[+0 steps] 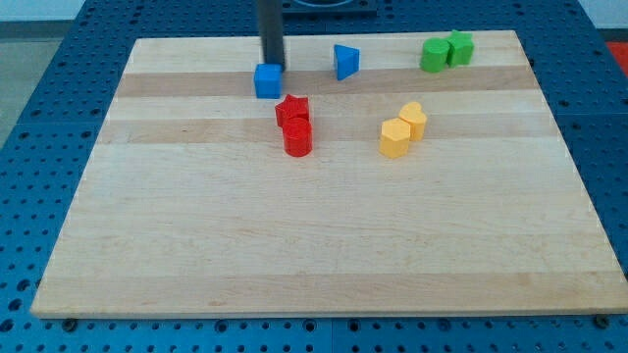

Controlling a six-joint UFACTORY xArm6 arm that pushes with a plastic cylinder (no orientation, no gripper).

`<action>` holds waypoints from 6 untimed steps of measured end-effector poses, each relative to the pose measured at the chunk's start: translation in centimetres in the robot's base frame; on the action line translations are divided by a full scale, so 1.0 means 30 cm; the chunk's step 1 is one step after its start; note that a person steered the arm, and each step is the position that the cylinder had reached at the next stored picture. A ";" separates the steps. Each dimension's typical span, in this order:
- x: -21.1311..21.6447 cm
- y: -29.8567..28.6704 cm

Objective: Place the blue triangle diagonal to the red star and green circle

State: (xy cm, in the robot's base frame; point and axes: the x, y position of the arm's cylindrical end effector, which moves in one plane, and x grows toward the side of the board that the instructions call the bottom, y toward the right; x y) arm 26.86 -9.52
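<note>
Though the blocks are plain and bright, none of them carries a label or any readable writing, and neither does the wooden counter (pixel 324 255) or the blue perforated surface (pixel 39 98) around it. The arm ends in a dark rod (pixel 270 29) with no gripper, so there is nothing to spread or press together. The rod is cut off by the view's top edge, and my tip (pixel 272 65) stands at the top edge of the blue cube (pixel 268 81), seemingly touching it, though the contact itself is hard to make out.

The blue triangle (pixel 345 62) sits near the view's top, to the right of the cube and apart from it. The red star (pixel 291 109) lies below and to the left of the triangle, just below the cube. A red cylinder (pixel 298 137) touches the star's lower side and partly hides it.

Two green blocks (pixel 445 51) sit close together at the view's top right, well to the right of the triangle. Their shapes are hard to tell; the left one looks rounded, the right one more angular, and they overlap in the view.

Two yellow blocks (pixel 403 130) touch each other right of centre: the upper one looks heart-shaped, the lower one many-sided.
</note>
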 end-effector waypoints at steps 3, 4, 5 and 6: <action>0.138 0.024; 0.161 0.041; -0.022 0.048; -0.148 0.120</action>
